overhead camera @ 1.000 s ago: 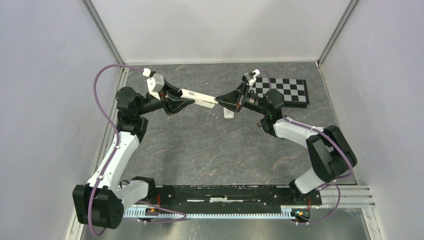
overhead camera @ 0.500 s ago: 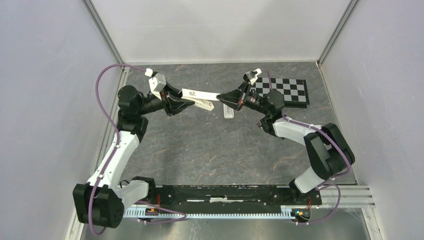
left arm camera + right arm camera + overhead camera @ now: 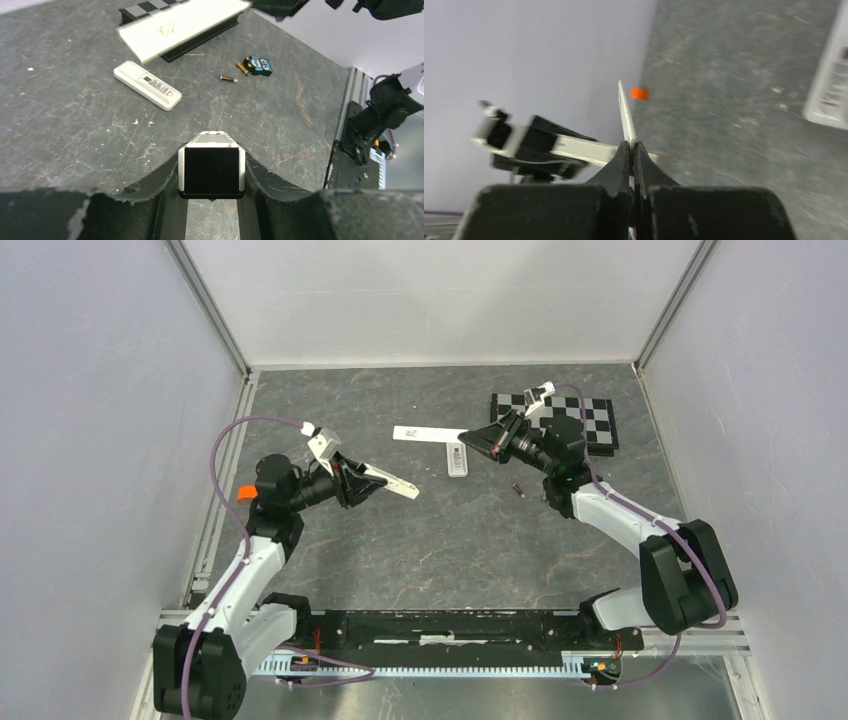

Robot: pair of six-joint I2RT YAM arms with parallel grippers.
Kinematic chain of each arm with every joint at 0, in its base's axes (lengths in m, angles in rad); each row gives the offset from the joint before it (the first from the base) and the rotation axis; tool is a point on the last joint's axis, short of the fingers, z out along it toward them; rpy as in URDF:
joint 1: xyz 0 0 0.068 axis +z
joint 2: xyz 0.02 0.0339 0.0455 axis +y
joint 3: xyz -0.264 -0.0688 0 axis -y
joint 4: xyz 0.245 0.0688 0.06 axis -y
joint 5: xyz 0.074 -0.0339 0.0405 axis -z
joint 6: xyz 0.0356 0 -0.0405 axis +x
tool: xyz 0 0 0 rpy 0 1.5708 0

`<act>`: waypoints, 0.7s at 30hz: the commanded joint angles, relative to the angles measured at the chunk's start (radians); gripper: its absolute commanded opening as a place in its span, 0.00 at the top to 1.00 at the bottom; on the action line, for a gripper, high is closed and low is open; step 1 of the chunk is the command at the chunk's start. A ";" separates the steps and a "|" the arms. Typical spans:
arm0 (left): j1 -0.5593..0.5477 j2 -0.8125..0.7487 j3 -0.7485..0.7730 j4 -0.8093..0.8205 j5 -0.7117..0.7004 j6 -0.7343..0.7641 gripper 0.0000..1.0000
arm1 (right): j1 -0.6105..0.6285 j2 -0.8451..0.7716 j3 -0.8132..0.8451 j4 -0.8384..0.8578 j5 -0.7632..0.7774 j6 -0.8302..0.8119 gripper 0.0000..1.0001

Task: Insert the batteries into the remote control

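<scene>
Top external: left pincer (image 3: 372,482) grips a white bar (image 3: 398,486), right pincer (image 3: 470,437) pinches a thin white plate (image 3: 425,433), remote control (image 3: 457,461) lies near the counter's (image 3: 420,540) middle.

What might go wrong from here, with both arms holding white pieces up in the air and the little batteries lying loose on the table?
1. The right gripper pinches the thin white plate only at one end, so it may twist or slip out.
2. The left gripper also holds its white piece by one end; it could tilt.
3. The batteries lie loose beside a small blue owl figure; a nudge might roll them away.
</scene>
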 commanded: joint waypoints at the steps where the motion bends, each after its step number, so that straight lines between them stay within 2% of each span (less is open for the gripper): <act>1: -0.001 -0.055 -0.001 0.053 -0.034 -0.028 0.98 | -0.003 -0.018 -0.031 -0.323 0.046 -0.253 1.00; 4: -0.002 -0.056 0.005 0.068 -0.029 -0.036 0.98 | -0.005 -0.010 -0.081 -0.414 0.043 -0.326 1.00; 6: -0.001 -0.056 0.009 0.088 -0.034 -0.042 0.98 | -0.008 -0.014 -0.110 -0.483 0.095 -0.386 1.00; 11: -0.001 -0.046 0.022 0.147 -0.037 -0.074 0.98 | -0.026 -0.046 -0.231 -0.416 0.190 -0.455 1.00; 13: -0.002 -0.041 0.033 0.160 -0.028 -0.083 0.98 | -0.025 -0.048 -0.241 -0.436 0.238 -0.507 0.97; 14: -0.001 -0.038 0.039 0.163 -0.025 -0.087 0.98 | -0.028 -0.050 -0.246 -0.443 0.251 -0.529 0.92; 15: -0.001 -0.036 0.043 0.165 -0.022 -0.089 0.98 | -0.031 -0.058 -0.246 -0.467 0.276 -0.552 0.80; 17: -0.001 -0.034 0.054 0.168 -0.008 -0.088 0.98 | -0.034 -0.080 -0.230 -0.533 0.331 -0.591 0.47; 18: -0.002 -0.030 0.060 0.168 -0.001 -0.089 0.98 | -0.035 -0.098 -0.220 -0.557 0.351 -0.608 0.36; 19: -0.001 -0.028 0.068 0.168 0.015 -0.089 0.98 | -0.034 -0.120 -0.207 -0.584 0.361 -0.619 0.27; 21: -0.001 -0.022 0.089 0.155 0.045 -0.084 0.98 | -0.035 -0.166 -0.182 -0.596 0.352 -0.651 0.17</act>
